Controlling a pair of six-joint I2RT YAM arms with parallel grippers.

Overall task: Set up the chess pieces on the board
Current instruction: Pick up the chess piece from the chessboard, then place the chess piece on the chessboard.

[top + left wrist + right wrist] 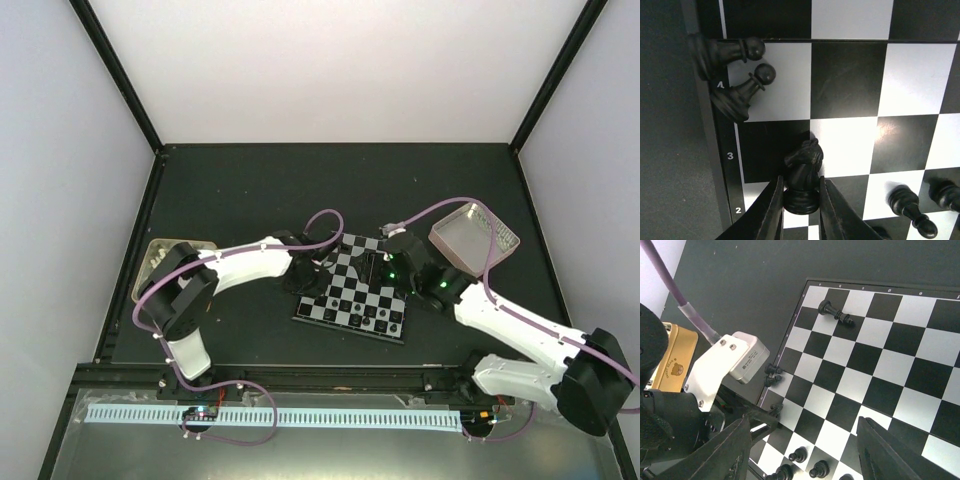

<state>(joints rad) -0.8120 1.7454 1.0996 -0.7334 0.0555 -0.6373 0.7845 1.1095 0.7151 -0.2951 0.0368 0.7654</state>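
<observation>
Place: robot lab test booth | Seen: plain white walls [340, 70], black frame posts [115, 75], dark table [250, 190] around my two arms [245, 262]

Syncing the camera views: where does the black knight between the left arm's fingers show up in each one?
Top external: too small to pick out; by the left arm's end at the board's left edge.
Left wrist: knight bottom centre, between the left fingers.
Right wrist: likely the knight, lower left at the board's edge; unclear.
Shared landmark: the two pawns on the board's border, also in right wrist.
</observation>
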